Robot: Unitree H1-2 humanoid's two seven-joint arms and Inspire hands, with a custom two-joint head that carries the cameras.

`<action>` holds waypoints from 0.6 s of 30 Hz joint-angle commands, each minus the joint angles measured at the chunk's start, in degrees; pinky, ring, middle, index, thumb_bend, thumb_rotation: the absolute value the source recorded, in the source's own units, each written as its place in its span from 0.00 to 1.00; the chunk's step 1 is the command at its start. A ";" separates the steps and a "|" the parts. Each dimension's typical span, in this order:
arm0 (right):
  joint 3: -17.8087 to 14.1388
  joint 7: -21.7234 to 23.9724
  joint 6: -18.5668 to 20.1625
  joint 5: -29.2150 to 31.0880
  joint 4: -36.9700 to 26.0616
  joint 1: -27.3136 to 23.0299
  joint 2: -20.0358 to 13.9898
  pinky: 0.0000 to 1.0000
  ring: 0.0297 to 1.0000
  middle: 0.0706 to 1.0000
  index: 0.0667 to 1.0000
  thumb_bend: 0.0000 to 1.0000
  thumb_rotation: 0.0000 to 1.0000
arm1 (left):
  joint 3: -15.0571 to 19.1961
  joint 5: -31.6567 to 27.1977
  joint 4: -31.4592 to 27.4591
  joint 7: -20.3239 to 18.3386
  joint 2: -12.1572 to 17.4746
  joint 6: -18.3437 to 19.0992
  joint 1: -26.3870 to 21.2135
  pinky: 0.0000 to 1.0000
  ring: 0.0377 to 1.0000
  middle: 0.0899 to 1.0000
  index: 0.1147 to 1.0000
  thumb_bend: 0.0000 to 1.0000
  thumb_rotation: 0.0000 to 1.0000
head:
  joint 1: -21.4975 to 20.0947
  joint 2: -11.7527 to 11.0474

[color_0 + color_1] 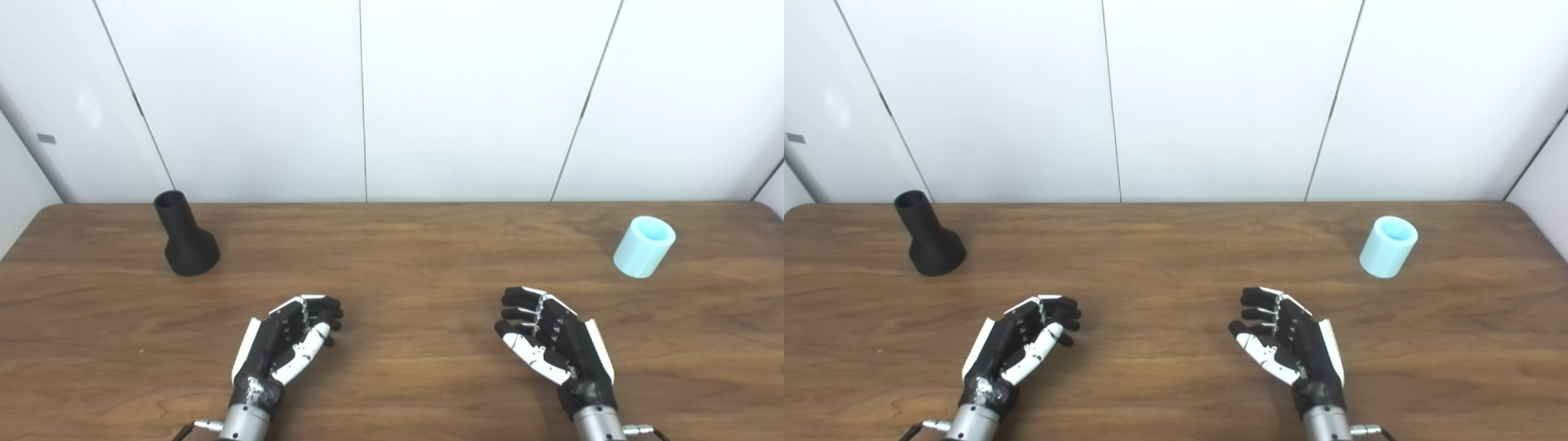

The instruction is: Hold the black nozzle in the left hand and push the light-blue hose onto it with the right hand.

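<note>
The black nozzle (185,236) stands upright on its wide base at the far left of the wooden table (392,245), narrow neck up. The light-blue hose piece (644,246), a short open cylinder, stands at the far right. My left hand (286,346) rests low over the near middle-left of the table, fingers loosely curled and apart, holding nothing, well short of the nozzle. My right hand (554,343) is at the near middle-right, also open and empty, well short of the hose. Both hands face each other, palms inward.
White wall panels (367,98) rise right behind the table's far edge. The table's rounded corners show at the far left and far right.
</note>
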 commanded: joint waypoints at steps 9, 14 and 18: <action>0.14 -0.59 -2.73 -0.19 0.85 -2.55 0.13 0.54 0.64 0.66 0.63 0.30 0.22 | 0.69 -0.94 2.95 -0.19 0.02 -0.70 -1.98 0.53 0.60 0.60 0.56 0.27 0.24 | -0.03 -1.71; -0.29 -0.89 -3.42 0.29 2.56 -3.18 -0.15 0.55 0.65 0.66 0.64 0.29 0.20 | 3.07 -2.35 3.22 0.81 0.18 -0.98 -2.75 0.54 0.60 0.60 0.56 0.31 0.21 | 2.40 -3.03; -1.12 -0.45 -4.20 2.08 3.50 -3.43 -0.52 0.56 0.65 0.67 0.64 0.29 0.12 | 5.85 0.37 0.56 4.25 0.53 1.79 -3.67 0.52 0.59 0.59 0.56 0.55 0.10 | 5.63 -3.53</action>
